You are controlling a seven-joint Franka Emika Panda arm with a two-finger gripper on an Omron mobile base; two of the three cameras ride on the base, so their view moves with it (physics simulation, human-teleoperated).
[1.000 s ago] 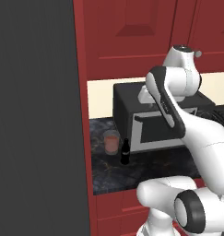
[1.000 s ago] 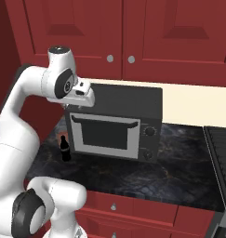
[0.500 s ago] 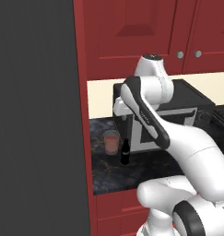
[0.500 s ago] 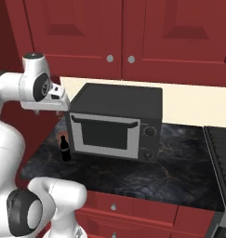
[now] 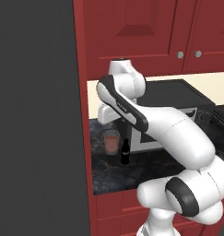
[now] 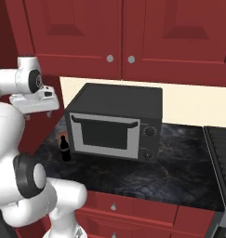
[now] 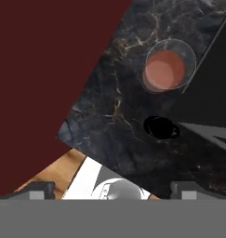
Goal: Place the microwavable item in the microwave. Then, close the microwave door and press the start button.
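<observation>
The microwavable item, a small translucent cup [image 5: 111,142] with reddish-pink contents, stands on the dark marble counter [image 5: 145,168] near its left end. In the hand view the cup [image 7: 168,69] appears from above, far ahead of the fingertips. A small dark bottle [image 5: 125,152] stands just in front of it; the bottle [image 7: 161,127] lies between cup and hand. My gripper [image 7: 112,193] hangs above the cup [image 5: 105,120], open wide and holding nothing. The microwave and its door are in view.
A dark grey box appliance with a silver front [image 6: 115,124] sits on the counter right of the cup. Red cabinets [image 6: 119,32] hang overhead. A tall dark flat surface [image 5: 37,115] fills the left side. A stove edge [image 6: 221,158] lies far right.
The arm has swung left, from in front of the box appliance to above the counter's left end over the cup. The jaws have opened wider.
</observation>
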